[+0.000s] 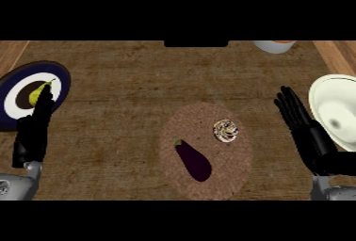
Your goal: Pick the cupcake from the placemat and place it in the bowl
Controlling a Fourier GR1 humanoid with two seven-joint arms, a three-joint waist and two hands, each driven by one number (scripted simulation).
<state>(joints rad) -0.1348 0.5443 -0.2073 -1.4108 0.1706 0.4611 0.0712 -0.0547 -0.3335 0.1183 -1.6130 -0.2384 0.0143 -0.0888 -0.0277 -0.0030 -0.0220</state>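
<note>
A small round cupcake with pale, brown-streaked frosting (225,130) sits on the upper right part of a brown oval woven placemat (230,169), which lies near the middle of the dark wooden table (132,94). A dark purple eggplant with a green stem (192,160) lies on the same placemat, just beside the cupcake to its lower left and not touching it.

The cream-coloured round bowl (341,110) stands at the right edge of the view, partly cut off. The robot's black right hand (300,117) shows just left of the bowl, its fingers straight and pointing up, holding nothing, well apart from the cupcake.

At the left edge a round plate with a dark blue rim and white centre (17,92) carries a yellow-green pear (36,93). The black left hand (36,124) rises from the lower left, fingers straight and together, empty; its fingertips overlap the plate near the pear.

At the top right edge the lower part of a white cup with an orange band (274,46) is visible.
</note>
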